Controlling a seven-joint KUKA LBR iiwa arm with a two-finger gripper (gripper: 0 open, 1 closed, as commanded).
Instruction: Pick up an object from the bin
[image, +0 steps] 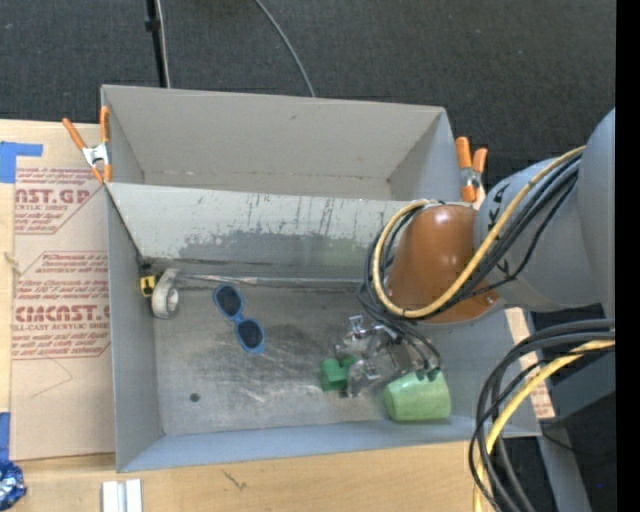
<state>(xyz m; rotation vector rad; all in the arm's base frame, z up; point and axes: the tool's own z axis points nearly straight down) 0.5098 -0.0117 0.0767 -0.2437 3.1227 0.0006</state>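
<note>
Your claw (355, 368) is low in the near right part of the bin (140, 400), just beside a small dark green block (331, 375). A pale green lump (417, 398) lies just to its right. You cannot tell whether the claw is apart or together. Blue sunglasses (238, 319) lie farther left.

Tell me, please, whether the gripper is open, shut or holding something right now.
Gripper: cannot be told; it sits beside a small dark green piece.
</note>
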